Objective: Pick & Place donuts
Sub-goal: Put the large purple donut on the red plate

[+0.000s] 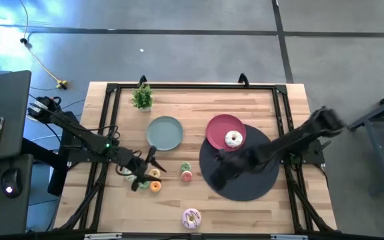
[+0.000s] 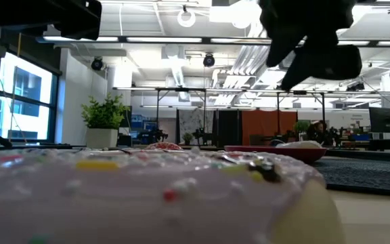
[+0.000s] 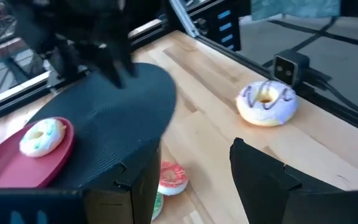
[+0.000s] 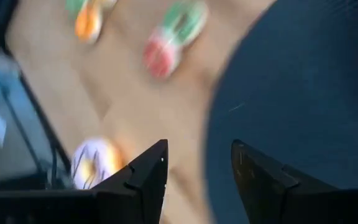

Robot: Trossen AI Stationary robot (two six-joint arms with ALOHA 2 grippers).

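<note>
Here, the right gripper (image 1: 217, 179) hovers open over the black mat (image 1: 252, 183), beside the white-iced donut (image 1: 233, 139) on the pink plate (image 1: 219, 127); the left gripper (image 1: 142, 175), open, hangs near the tiny donuts (image 1: 153, 180).

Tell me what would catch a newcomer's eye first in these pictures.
Probably the big black round mat at the table's right, with the red plate overlapping its far edge and a white-iced donut on it. The right gripper hovers over the mat, jaws open. Next, the pink-iced donut alone at the near edge, and the left gripper beside a cluster of tiny donuts.
</note>
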